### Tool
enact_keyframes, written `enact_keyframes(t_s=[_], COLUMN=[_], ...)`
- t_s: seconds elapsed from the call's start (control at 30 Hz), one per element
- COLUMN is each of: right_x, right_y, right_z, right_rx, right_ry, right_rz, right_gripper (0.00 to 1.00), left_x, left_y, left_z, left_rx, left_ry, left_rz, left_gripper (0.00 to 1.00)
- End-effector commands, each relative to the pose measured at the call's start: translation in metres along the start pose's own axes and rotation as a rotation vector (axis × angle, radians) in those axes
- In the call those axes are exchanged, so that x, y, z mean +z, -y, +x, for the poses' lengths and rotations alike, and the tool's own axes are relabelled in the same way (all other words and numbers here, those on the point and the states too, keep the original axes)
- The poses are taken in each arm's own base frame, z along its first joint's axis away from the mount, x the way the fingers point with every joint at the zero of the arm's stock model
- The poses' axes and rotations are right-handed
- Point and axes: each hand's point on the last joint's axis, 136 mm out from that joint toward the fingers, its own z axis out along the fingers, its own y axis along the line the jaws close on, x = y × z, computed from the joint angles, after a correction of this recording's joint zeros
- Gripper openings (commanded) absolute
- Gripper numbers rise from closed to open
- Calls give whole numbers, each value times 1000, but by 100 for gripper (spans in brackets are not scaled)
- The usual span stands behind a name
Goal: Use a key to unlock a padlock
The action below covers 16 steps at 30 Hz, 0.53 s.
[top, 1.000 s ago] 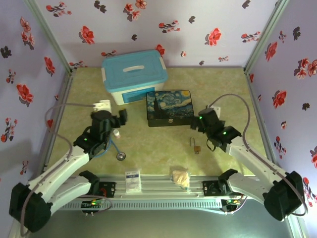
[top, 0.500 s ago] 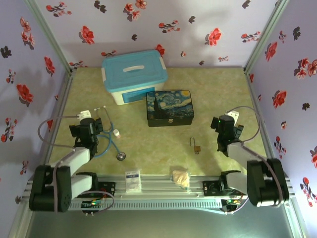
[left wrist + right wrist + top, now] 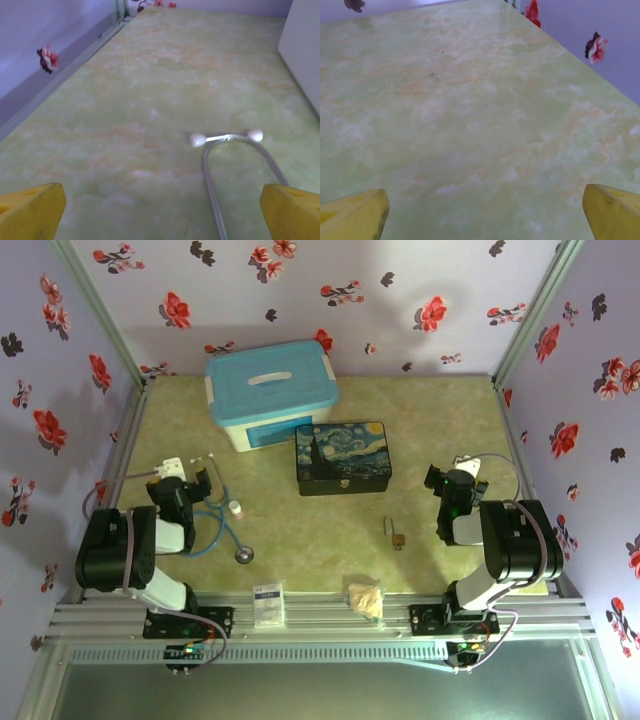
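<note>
Holding left gripper (image 3: 160,212) and right gripper (image 3: 484,212) spread wide, empty. Padlock (image 3: 398,539) lies by surface (image 3: 320,540) near edge, right of middle. Looks tiny, light, rigid, slick; I'd pinch its flat sides.

Nothing readable so far. White packet (image 3: 268,605) at near edge of bench (image 3: 450,430): blue print on top, too small to make out. Storage bin (image 3: 270,388), far left: blue front panel, blurred, no letters legible.
</note>
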Motion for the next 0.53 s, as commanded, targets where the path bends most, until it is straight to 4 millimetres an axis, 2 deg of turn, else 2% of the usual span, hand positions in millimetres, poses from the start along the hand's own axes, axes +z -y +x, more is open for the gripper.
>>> enact_keyframes(t_s=[0.0, 0.23, 0.4, 0.5], right_x=[4, 3, 10, 6], right_y=[-7, -9, -20, -21], right_z=[-24, -23, -20, -22], right_rx=[4, -6, -26, -24], right_ry=[71, 52, 18, 33], right_rz=[-20, -31, -92, -103], right_gripper=[99, 99, 99, 99], left_x=[10, 10, 10, 10], left_y=[15, 15, 14, 14], left_z=[-22, -23, -23, -23], left_rx=[43, 44, 44, 45], left_ry=[29, 33, 32, 30], left_rz=[22, 16, 15, 15], left_gripper=[100, 100, 100, 100])
